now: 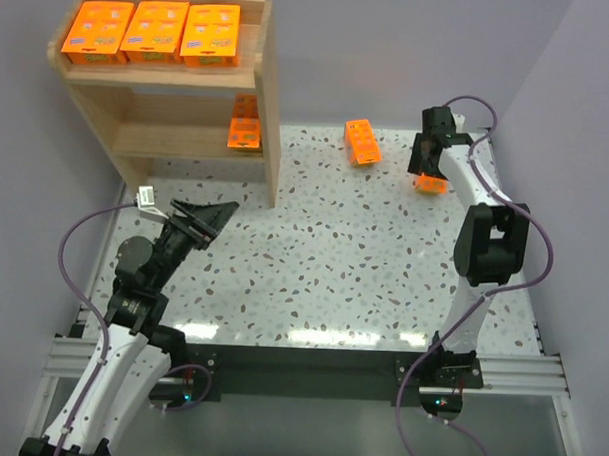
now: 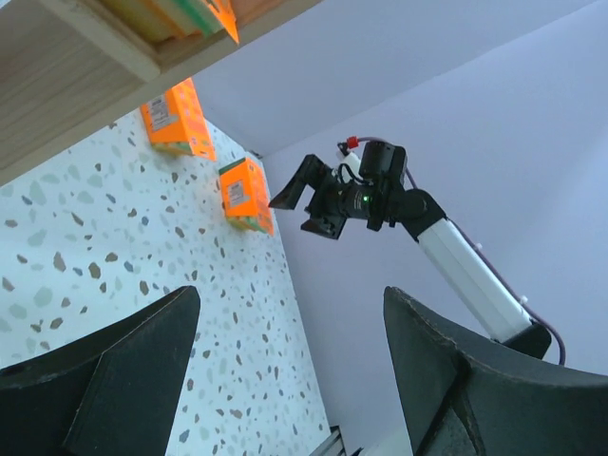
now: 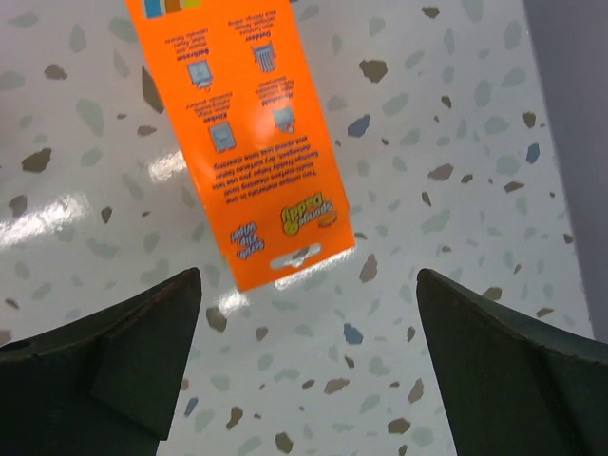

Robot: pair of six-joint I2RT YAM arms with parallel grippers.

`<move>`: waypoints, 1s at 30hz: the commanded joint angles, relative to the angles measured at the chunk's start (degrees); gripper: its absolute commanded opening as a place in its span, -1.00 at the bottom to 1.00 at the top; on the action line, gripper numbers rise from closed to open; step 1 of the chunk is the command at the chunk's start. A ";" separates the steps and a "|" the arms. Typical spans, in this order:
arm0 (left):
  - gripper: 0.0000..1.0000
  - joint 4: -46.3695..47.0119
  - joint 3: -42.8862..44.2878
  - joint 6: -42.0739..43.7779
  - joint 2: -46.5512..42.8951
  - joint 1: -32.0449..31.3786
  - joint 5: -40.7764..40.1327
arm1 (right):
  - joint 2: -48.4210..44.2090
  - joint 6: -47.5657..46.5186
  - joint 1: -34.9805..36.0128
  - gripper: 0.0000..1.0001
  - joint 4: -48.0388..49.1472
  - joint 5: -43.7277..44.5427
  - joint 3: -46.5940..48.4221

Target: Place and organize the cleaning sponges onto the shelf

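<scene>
Jaws wide and empty, the right gripper [image 3: 306, 304] hovers above an orange sponge pack [image 3: 252, 142] lying flat on the terrazzo table [image 3: 456, 123], its long axis running from between the fingers toward 11–12 o'clock, well apart from the left gripper [image 1: 216, 227].

Light natural-wood two-tier shelf [image 1: 271, 97], far-left corner of white speckled table [image 1: 333, 259]. Flat bright-orange rectangular sponge packs, six:
- top-tier left pack [image 1: 96, 31], top-tier middle pack [image 1: 154, 31] and top-tier right pack [image 1: 211, 35], side by side
- lower-tier pack [image 1: 245, 124], right end
- loose pack [image 1: 364, 142], on table
- sixth pack [image 1: 432, 183], partly hidden under right gripper [image 1: 428, 164]
</scene>
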 commanded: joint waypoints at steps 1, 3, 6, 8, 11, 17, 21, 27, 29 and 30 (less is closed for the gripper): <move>0.67 -8.31 -1.18 2.79 -4.90 -0.10 1.47 | 3.71 -9.19 -2.31 0.98 6.54 4.07 4.98; 0.67 -10.51 -0.92 3.85 -7.01 -0.10 0.68 | 4.77 -10.53 -4.14 0.98 11.21 0.22 4.54; 0.67 -11.49 -0.39 3.94 -7.55 -0.10 0.32 | 7.75 -9.21 -7.13 0.98 15.16 -9.09 4.02; 0.67 -11.23 0.83 4.55 -6.59 -0.10 0.58 | 10.30 -7.98 -8.63 0.98 16.92 -18.23 4.63; 0.67 -11.14 3.11 5.86 -4.39 -0.10 1.46 | 12.32 -8.25 -9.96 0.98 20.26 -25.88 4.19; 0.66 -9.83 5.32 7.01 -1.57 -0.10 2.08 | 14.88 -6.93 -10.05 0.98 22.91 -30.82 4.63; 0.65 -8.15 4.27 5.87 -1.57 -0.10 2.78 | 12.42 -6.14 -9.96 0.98 25.80 -30.65 3.05; 0.65 -7.27 3.04 5.25 -1.75 -0.10 3.31 | 14.08 -6.75 -10.05 0.98 22.21 -27.84 7.96; 0.65 -7.19 3.04 5.25 -1.13 -0.10 3.66 | 15.31 -6.14 -10.05 0.98 20.72 -27.75 9.54; 0.64 -7.27 2.95 5.25 -1.04 -0.10 3.92 | 16.71 -5.79 -9.96 0.98 19.84 -27.32 10.34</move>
